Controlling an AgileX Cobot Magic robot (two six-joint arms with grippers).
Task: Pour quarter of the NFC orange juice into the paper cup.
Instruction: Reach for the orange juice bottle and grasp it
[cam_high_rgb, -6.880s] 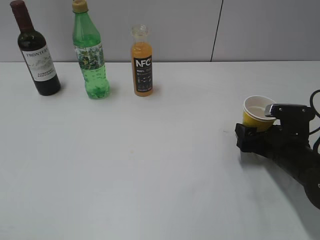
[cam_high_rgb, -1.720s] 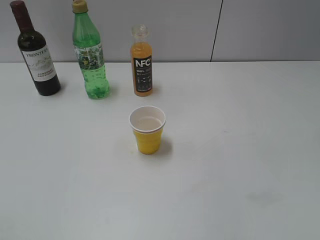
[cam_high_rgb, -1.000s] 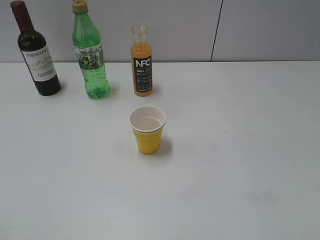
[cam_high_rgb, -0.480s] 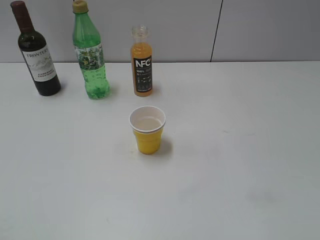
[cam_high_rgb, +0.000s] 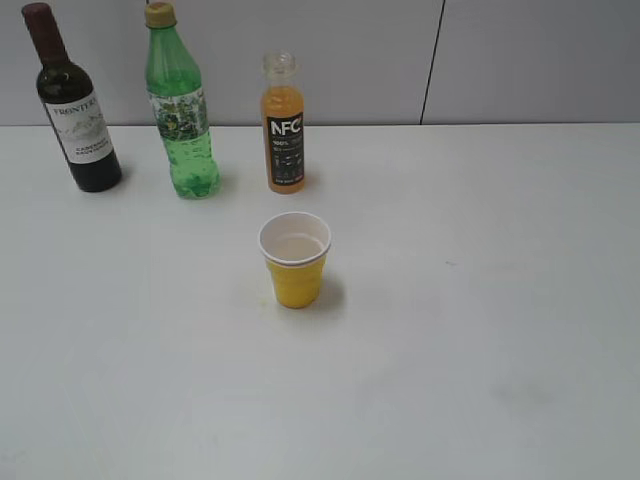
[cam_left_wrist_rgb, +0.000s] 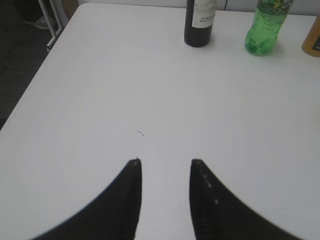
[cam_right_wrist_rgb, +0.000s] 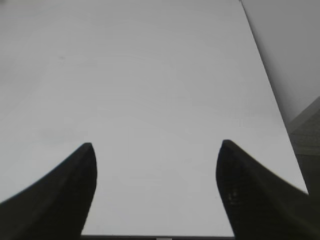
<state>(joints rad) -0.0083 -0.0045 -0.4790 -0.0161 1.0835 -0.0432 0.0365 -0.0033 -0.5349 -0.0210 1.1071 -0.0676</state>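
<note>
Right end effector (cam_right_wrist_rgb: 155, 170) withdrawn, paper cup (cam_high_rgb: 295, 260) centred

Right gripper (cam_right_wrist_rgb: 156, 150) spread wide above bare white table (cam_right_wrist_rgb: 150, 75) — nothing held.

This looks like a lab or test room set up for robot trials. A plain white table (cam_high_rgb: 480, 330) stands against bare grey wall panels (cam_high_rgb: 540, 60) split by a dark vertical seam, with only a few staged bottles on it. The left wrist view shows dark flooring (cam_left_wrist_rgb: 20, 60) and a white metal frame leg (cam_left_wrist_rgb: 50, 25) beyond the table's edge.
</note>
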